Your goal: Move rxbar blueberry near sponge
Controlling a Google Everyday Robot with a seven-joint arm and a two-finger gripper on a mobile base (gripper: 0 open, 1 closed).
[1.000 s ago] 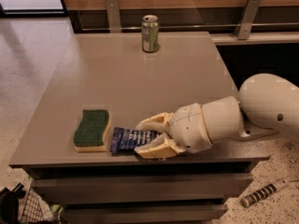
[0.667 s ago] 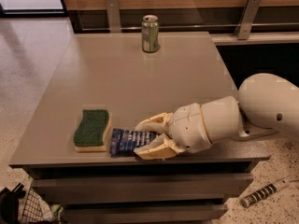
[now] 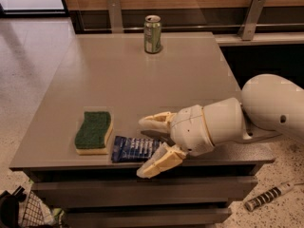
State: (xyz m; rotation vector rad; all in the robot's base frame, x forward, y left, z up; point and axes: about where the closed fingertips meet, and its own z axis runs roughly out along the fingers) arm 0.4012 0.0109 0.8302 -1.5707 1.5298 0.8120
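Observation:
The rxbar blueberry (image 3: 134,148), a flat dark blue wrapper with white lettering, lies flat on the table near the front edge. Its left end is just right of the sponge (image 3: 93,131), which has a green top and a pale yellow base. My gripper (image 3: 141,147) reaches in from the right, low over the table. It is open, with one cream finger behind the bar's right end and the other in front of it, over the table's front edge. The bar rests on the table between the fingers.
A green drink can (image 3: 152,34) stands upright at the far middle of the grey table (image 3: 142,80). My white arm (image 3: 266,113) hangs over the table's right front corner. A wire basket (image 3: 28,213) and a striped tool (image 3: 268,196) lie on the floor.
The gripper's fingers have spread wider apart, the front one swinging out past the table edge. The bar stays put beside the sponge.

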